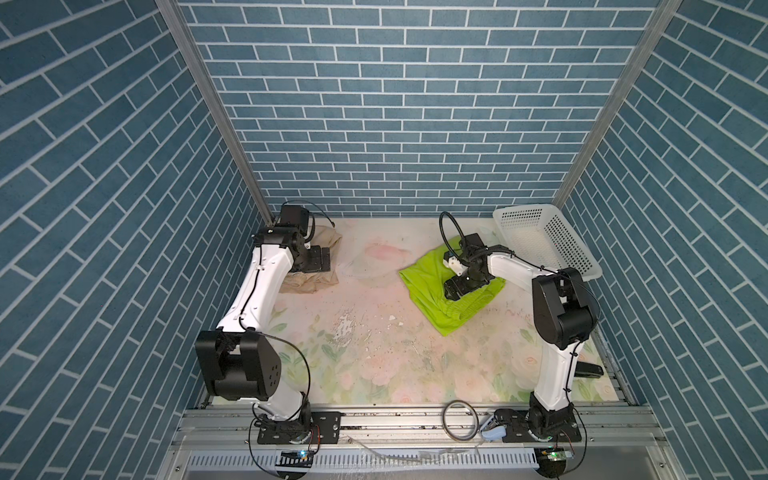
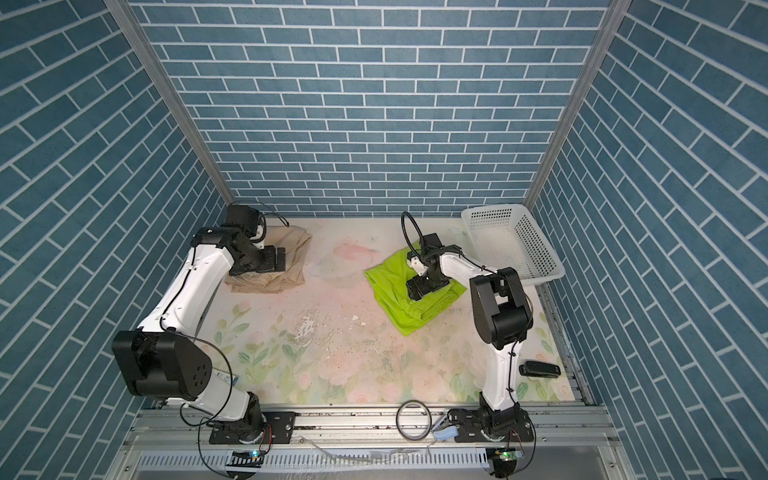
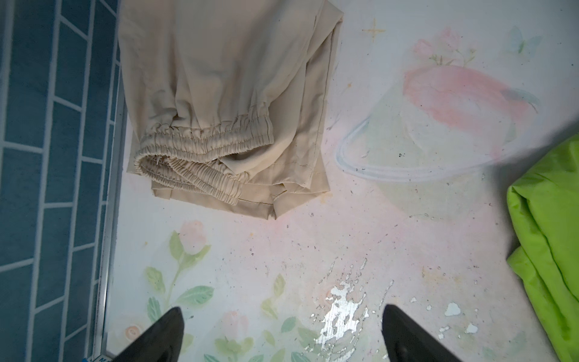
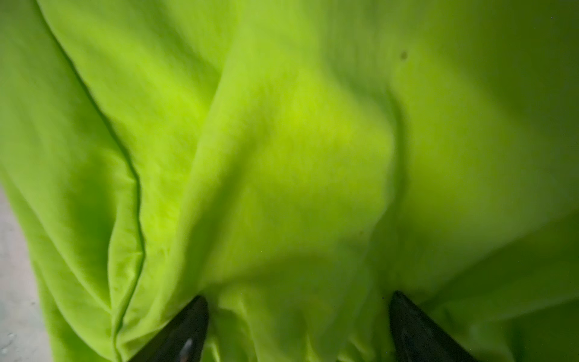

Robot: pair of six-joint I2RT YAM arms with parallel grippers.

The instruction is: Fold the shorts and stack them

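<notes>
The beige shorts [image 1: 320, 282] [image 2: 291, 278] lie folded at the back left, by the wall. In the left wrist view their gathered waistband [image 3: 206, 147] faces the camera. My left gripper [image 1: 325, 258] [image 3: 282, 313] hovers above them, open and empty, its fingertips [image 3: 174, 322] over bare table. The lime-green shorts [image 1: 432, 270] [image 2: 390, 278] lie crumpled at the back right and also show at the edge of the left wrist view [image 3: 545, 238]. My right gripper [image 1: 451, 294] [image 4: 297, 297] stands open on the green shorts, fingertips [image 4: 195, 316] pressed into the wrinkled fabric.
A white perforated basket [image 1: 523, 210] [image 2: 490, 210] leans in the back right corner, just beyond the green shorts. A small black object [image 1: 588, 370] [image 2: 540, 369] lies by the right arm's base. The floral table cover [image 1: 374, 332] is worn and flaked in the middle.
</notes>
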